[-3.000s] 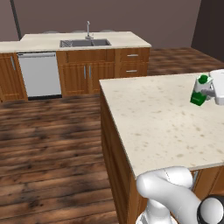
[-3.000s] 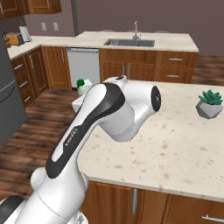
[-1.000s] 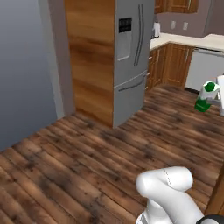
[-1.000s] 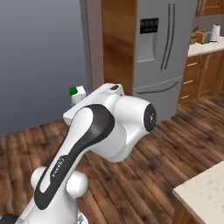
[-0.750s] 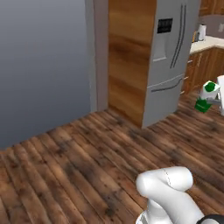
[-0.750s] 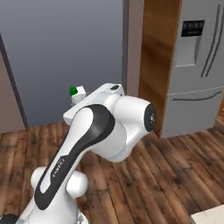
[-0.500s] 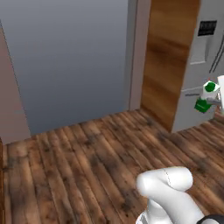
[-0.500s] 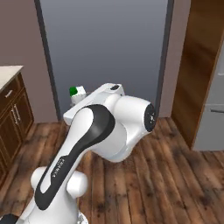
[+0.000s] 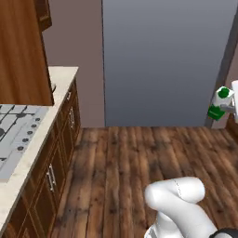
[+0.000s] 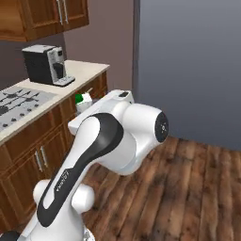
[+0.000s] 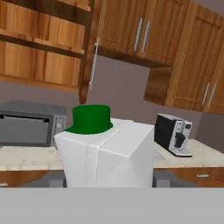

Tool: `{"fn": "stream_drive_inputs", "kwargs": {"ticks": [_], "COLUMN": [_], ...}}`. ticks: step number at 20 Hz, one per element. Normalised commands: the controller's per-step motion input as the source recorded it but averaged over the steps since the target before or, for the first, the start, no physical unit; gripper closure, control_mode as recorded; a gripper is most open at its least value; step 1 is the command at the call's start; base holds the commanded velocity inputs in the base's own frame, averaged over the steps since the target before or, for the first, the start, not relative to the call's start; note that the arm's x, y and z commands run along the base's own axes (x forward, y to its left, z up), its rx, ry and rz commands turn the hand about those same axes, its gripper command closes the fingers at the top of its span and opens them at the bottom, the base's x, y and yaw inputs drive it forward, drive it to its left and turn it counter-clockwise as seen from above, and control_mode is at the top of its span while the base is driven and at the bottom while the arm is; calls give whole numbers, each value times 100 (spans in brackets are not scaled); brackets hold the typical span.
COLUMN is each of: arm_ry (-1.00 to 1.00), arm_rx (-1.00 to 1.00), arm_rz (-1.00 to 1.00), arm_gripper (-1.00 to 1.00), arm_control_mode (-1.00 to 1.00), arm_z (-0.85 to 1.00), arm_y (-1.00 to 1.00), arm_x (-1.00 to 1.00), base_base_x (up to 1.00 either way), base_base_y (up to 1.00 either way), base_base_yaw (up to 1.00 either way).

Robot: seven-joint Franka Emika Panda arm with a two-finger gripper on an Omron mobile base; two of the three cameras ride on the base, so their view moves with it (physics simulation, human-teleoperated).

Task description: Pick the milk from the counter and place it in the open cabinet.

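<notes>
Over the last three seconds the whole picture has swung: the island bench and sink gave way to the refrigerator, then a grey wall, and now a stove-side bench with a grey cooktop and a black-and-silver coffee machine. We read that as the base turning, not the things moving. The small white milk carton with green cap and green lower band has kept its place at the right edge of the left base view throughout, so we are carrying it, well off the bench.

The hand view now faces the brown wooden wall cabinet with its plain shelf and open door with a silver bar handle, above a grey toaster oven. We judge the transport nearly over; the lift and reach to the shelf remain.

Our pincer is clenched on the carton, grey fingers flanking it. The carton's long axis runs across the pincer, cap pointing up; in the left base view it leans slightly, cap uppermost.
</notes>
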Motion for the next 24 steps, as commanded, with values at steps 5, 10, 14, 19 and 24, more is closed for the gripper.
{"fn": "stream_drive_inputs", "kwargs": {"ticks": [5,10,14,19,24], "arm_ry": [0,0,0,0,0], "arm_rx": [0,0,0,0,0], "arm_rz": [0,0,0,0,0], "arm_gripper": [100,100,100,100,100], "arm_control_mode": [100,100,100,100,100], "arm_z": [0,0,0,0,0], "arm_y": [0,0,0,0,0], "arm_x": [0,0,0,0,0], "base_base_x": [0,1,0,0,0], "base_base_y": [26,33,26,31,47], "base_base_yaw": [76,77,77,75,69]}}
